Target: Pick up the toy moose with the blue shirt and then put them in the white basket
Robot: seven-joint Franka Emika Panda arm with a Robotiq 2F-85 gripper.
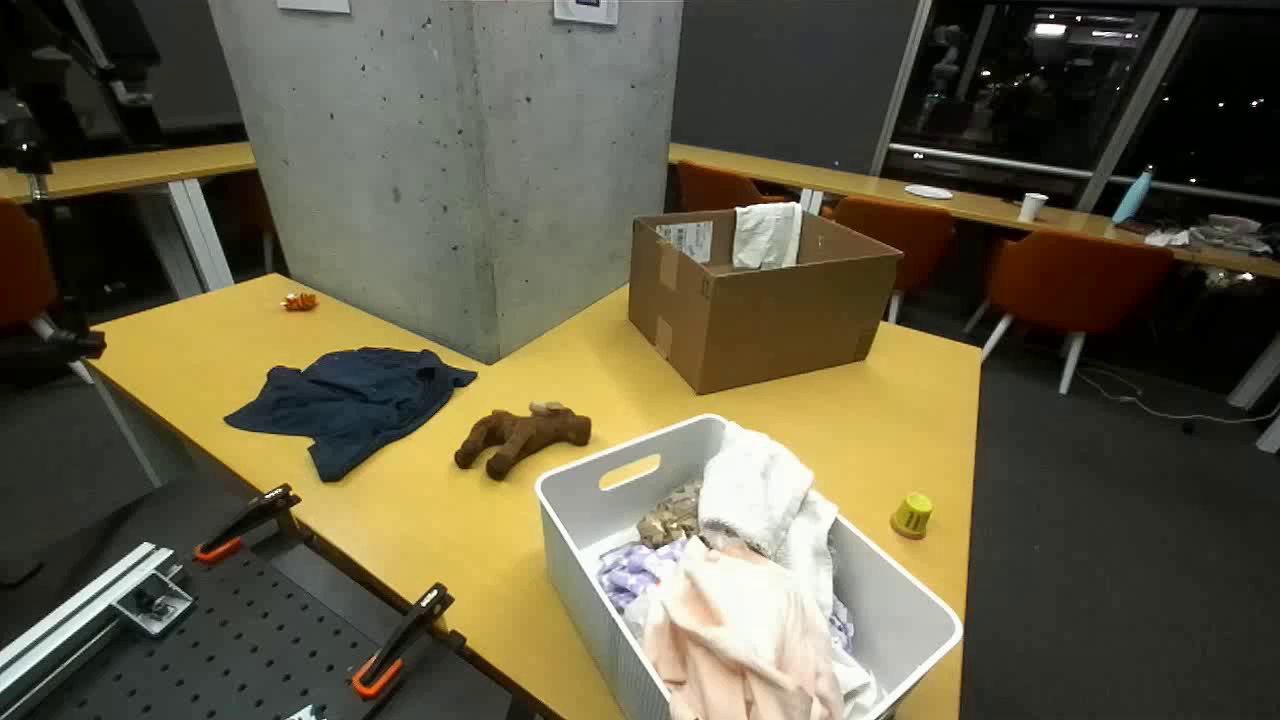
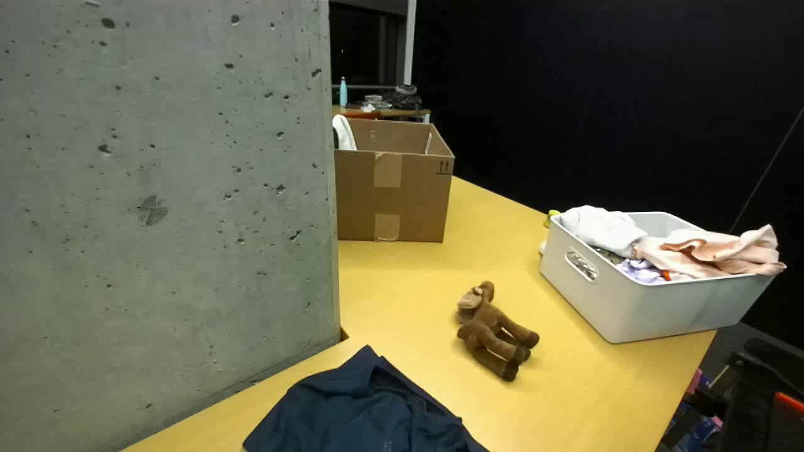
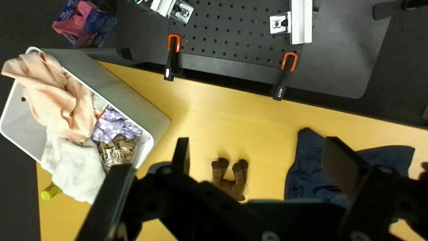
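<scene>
The brown toy moose [image 1: 528, 437] lies on its side on the yellow table, and it shows in both exterior views [image 2: 493, 334]. The dark blue shirt [image 1: 365, 400] lies crumpled beside it, apart from it; it also shows in an exterior view [image 2: 370, 414]. The white basket [image 1: 585, 595] stands on the moose's other side, holding peach, white and purple cloths. In the wrist view my gripper [image 3: 259, 157] is open and empty above the table. The moose's legs [image 3: 230, 177] show between its fingers; its head is hidden. The shirt [image 3: 306, 174] is partly behind a finger, the basket [image 3: 130, 90] at left.
A cardboard box [image 1: 790, 325] with a white cloth over its rim stands at the back. A concrete pillar [image 1: 480, 190] rises behind the shirt. A small yellow cup-like thing [image 1: 912, 516] is beyond the basket. Orange-black clamps [image 3: 173, 50] sit at the front edge.
</scene>
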